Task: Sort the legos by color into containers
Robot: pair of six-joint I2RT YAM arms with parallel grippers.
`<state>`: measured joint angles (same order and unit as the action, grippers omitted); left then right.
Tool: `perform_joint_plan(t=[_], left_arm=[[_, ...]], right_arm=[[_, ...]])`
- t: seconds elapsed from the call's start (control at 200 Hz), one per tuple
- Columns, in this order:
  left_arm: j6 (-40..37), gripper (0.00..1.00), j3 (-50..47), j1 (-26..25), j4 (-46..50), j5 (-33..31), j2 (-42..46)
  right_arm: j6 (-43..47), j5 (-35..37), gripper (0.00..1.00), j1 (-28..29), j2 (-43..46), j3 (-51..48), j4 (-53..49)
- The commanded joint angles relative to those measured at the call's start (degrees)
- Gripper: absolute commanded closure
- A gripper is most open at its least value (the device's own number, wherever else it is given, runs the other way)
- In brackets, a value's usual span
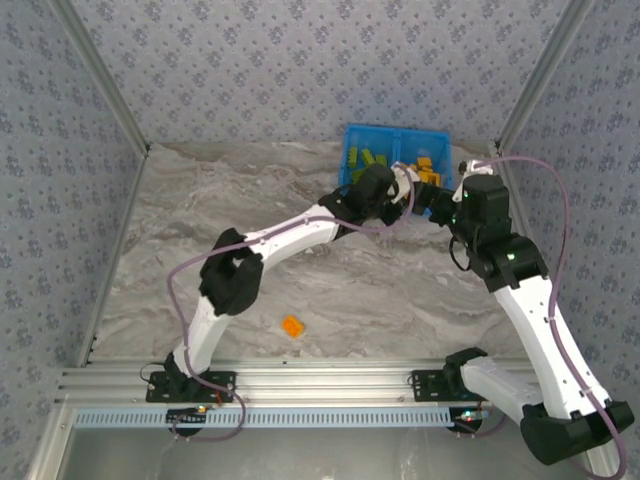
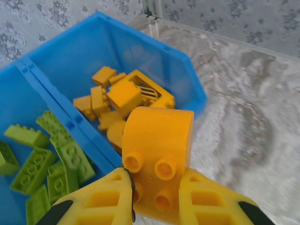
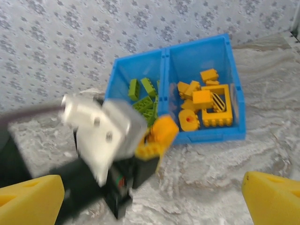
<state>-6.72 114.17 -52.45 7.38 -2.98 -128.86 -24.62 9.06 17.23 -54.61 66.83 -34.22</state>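
**Rounded orange brick (image 2: 159,140) clamped, blue bin (image 2: 70,51) at 12 o'clock**

Clamped in the left gripper (image 2: 157,199): the brick, with yellow fingers (image 2: 105,199) pinching its lower end and studs turned toward the wrist camera. Too stubby to give a sure long axis; juts from the jaws toward 12 o'clock. Hovering at the bin's lip, seemingly just outside the near wall.

Outward from the brick, at 11 to 12 o'clock: the orange compartment (image 2: 159,61), holding the orange pieces (image 2: 124,96), an open frame (image 2: 165,98) among them. At 9 o'clock, across the divider (image 2: 56,112): the green compartment (image 2: 16,93) with the lime bricks (image 2: 51,161).

Judging from this, calls for a short carry toward 12 o'clock over the wall, then a release on the 3 o'clock side of the divider.

Spread wide and empty: the right gripper (image 3: 152,197), at the bin's 4 o'clock in the overhead view. Lying on the table (image 1: 400,300): one loose orange brick (image 1: 291,326), well apart at the bin's 7 o'clock. Nearer the left arm's base than the right's.
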Motion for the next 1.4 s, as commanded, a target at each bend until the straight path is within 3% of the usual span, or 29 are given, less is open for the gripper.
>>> perform_joint_plan(t=[0.0, 0.38, 0.57, 0.844, 0.984, 1.144, 1.264, 1.394], left_arm=[[-5.74, 0.84, 10.30, -0.08, 1.97, 1.85, -5.24], [-12.77, 0.82, 46.13, 1.80, 2.26, -4.95, -30.06], [-13.40, 0.77, 45.79, 2.27, -1.11, -3.67, -31.41], [-9.59, 0.47, 45.97, 2.46, -0.88, -3.75, -28.21], [-5.25, 0.44, 45.65, 2.44, 3.10, -2.48, -23.85], [1.05, 0.45, 36.76, 2.55, 3.62, 1.30, -13.72], [4.36, 0.44, 20.19, 2.82, -4.14, 2.77, -1.83], [8.83, 0.44, 0.58, 4.95, -10.10, 2.91, 12.04]], right_arm=[[0.17, 1.47, 0.00, 0.18, 1.77, -0.34, -2.34], [-4.19, 9.37, 0.00, -0.01, 9.18, -2.11, -4.68], [-3.70, 9.34, 0.00, -0.04, 13.90, -3.93, -4.79], [-4.13, 8.33, 0.00, -0.04, 13.92, -3.49, -5.59], [-4.03, 8.44, 0.00, -0.03, 14.05, -2.99, -6.28], [-3.59, 8.26, 0.00, -0.01, 14.10, -3.83, -5.80], [-1.76, 4.98, 0.00, -0.06, 13.70, -4.81, -4.03], [2.52, -4.88, 0.00, 0.18, 11.29, -5.52, -1.19]])
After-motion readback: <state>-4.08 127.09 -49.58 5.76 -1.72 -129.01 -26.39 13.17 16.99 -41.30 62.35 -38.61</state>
